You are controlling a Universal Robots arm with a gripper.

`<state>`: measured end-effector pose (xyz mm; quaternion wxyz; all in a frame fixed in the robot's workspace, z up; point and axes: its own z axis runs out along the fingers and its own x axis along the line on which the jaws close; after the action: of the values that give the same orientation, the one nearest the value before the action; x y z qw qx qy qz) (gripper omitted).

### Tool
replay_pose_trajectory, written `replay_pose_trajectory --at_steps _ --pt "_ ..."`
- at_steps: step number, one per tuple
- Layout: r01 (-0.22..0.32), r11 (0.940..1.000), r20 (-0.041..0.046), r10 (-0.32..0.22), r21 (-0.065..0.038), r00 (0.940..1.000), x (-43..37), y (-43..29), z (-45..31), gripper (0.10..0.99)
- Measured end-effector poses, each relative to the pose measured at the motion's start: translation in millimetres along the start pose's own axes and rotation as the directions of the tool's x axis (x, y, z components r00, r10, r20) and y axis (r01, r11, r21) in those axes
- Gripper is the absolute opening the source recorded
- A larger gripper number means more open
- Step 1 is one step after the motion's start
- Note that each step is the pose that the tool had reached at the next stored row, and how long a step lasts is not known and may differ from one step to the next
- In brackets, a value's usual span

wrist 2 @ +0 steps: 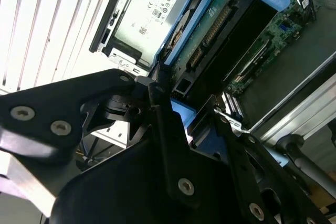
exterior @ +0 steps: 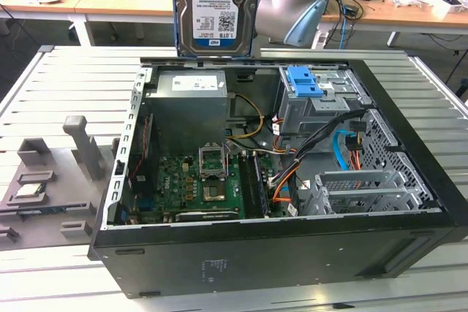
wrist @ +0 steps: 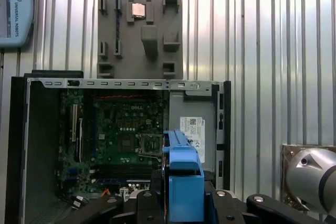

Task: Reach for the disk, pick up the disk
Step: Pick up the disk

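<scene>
The disk [exterior: 217, 9] hangs upright above the back edge of the open computer case, its white-and-blue label facing the exterior view and blue rails down its sides. In both wrist views I see it edge-on: a blue rail [wrist: 184, 182] in the first, and its circuit-board underside [wrist 2: 210, 40] in the second. My gripper [wrist: 184, 205] [wrist 2: 197, 135] is shut on the disk, with a black finger [wrist 2: 165, 129] pressed against each flat face. The grey arm joint [exterior: 292, 5] sits just to the exterior view's right of the disk.
The black case [exterior: 409, 180] lies open on a slatted metal table [exterior: 66, 85], with the motherboard [exterior: 197, 180], cables and a drive cage bearing a blue latch [exterior: 305, 82] inside. A grey fixture plate [exterior: 44, 180] with a small chip [exterior: 29, 189] lies beside it. Cluttered desks stand behind.
</scene>
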<state>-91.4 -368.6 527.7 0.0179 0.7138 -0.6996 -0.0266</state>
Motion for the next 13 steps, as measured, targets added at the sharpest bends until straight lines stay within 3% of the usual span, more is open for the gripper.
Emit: replay_pose_trajectory --at_steps 10,12,13 --pt "0.0 1.0 0.0002 0.0 0.0 1.0 0.3 -7.5 11.4 0.369" --pt "0.0 1.0 0.0048 0.0 0.0 1.0 0.3 -9.2 11.7 0.369" --pt "0.001 1.0 0.0138 -0.001 0.0 0.9999 0.3 -10.5 11.7 0.369"
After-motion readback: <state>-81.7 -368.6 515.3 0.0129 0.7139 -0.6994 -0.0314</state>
